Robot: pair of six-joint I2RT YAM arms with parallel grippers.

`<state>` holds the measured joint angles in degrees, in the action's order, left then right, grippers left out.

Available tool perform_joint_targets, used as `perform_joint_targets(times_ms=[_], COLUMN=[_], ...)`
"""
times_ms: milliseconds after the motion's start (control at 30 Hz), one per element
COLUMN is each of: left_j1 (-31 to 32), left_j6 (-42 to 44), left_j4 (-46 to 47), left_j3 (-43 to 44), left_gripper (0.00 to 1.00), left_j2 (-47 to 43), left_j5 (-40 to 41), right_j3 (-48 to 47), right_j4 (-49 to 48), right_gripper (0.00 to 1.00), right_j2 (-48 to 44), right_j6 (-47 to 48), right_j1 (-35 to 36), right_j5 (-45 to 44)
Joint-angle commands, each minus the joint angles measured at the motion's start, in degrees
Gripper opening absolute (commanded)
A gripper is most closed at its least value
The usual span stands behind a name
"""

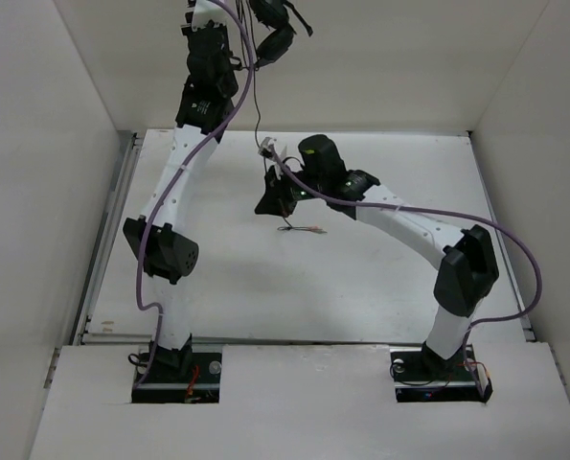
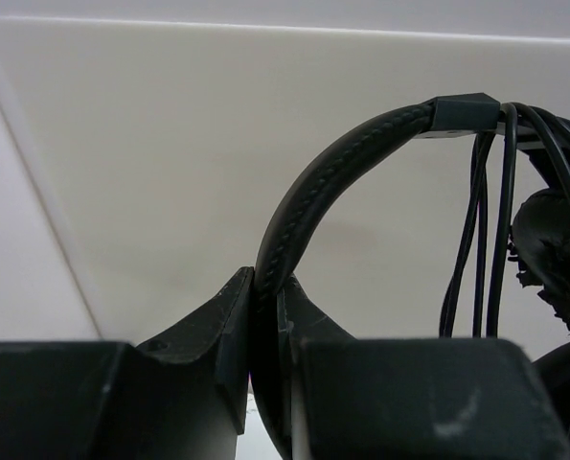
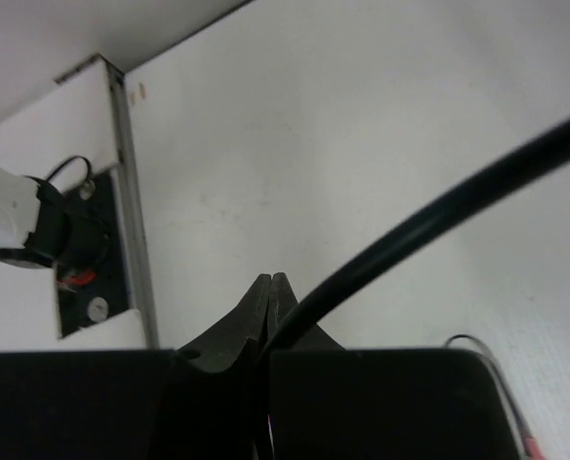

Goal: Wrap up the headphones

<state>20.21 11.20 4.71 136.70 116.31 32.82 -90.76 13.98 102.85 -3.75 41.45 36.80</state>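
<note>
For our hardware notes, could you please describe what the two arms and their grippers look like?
The left arm and right arm have white links joined by black joint housings, and a thick purple cable runs along each. The left gripper and right gripper have matte black, tapered fingers.

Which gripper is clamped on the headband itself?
The left gripper: its jaws pinch the padded headband. The right gripper pinches only the thin cable.

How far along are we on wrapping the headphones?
Done: left tool is clamped on the headband, headphones held aloft, and a few strands of cable drape over the band. In hand: right tool pinches the cable. Left: the tail with the plugs lies loose on the table, unwound.
</note>
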Motion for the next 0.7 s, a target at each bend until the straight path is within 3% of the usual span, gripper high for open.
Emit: perform_joint_targets(times_ms=[0,333,667], left_j1=[-0.6,-1.0,1.3], left_j6=[1.8,3.0,2.9], left_j4=[10.2,12.1,11.4], left_j3=[-1.1,-6.9,-19.0], left_gripper=[0.0,0.0,0.0], left_j2=[-2.2,-1.9,-5.9], left_j5=[2.7,3.7,1.6], right_j3=[-5.6,-21.6,-28.3], right_j4=[9.3,18.1,16.0], right_gripper=[0.0,0.0,0.0], right_j2=[-4.7,-5.0,-4.3], right_j6=[14.8,30.2,42.8], right_j1=[3.0,3.6,-1.9], right_j5=[-8.8,-20.1,-32.9])
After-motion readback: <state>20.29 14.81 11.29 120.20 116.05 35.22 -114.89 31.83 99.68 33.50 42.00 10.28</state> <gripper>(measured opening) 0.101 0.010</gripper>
